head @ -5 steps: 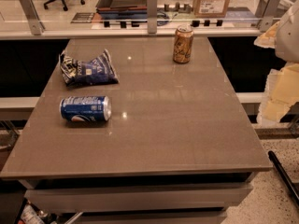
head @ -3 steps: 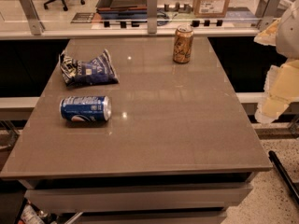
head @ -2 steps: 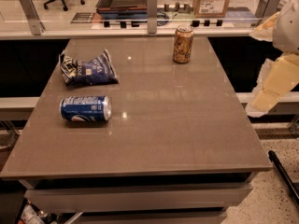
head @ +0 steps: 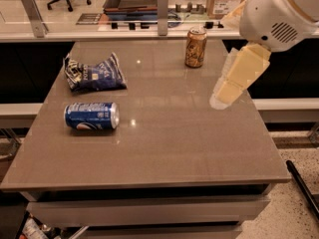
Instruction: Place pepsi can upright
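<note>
The pepsi can (head: 91, 116) lies on its side near the left edge of the grey table (head: 164, 148), silver end to the right. My gripper (head: 222, 99) hangs from the white arm at the upper right, above the right part of the table, far from the can. Nothing is seen in it.
A dark blue and white snack bag (head: 93, 73) lies behind the pepsi can. A gold-tan can (head: 196, 47) stands upright at the back of the table. A counter with a glass divider and posts runs behind the table. The floor shows at the right.
The arm has swung in from the right edge of the view to over the table's right side. The pepsi can, bag and gold-tan can have not moved.
</note>
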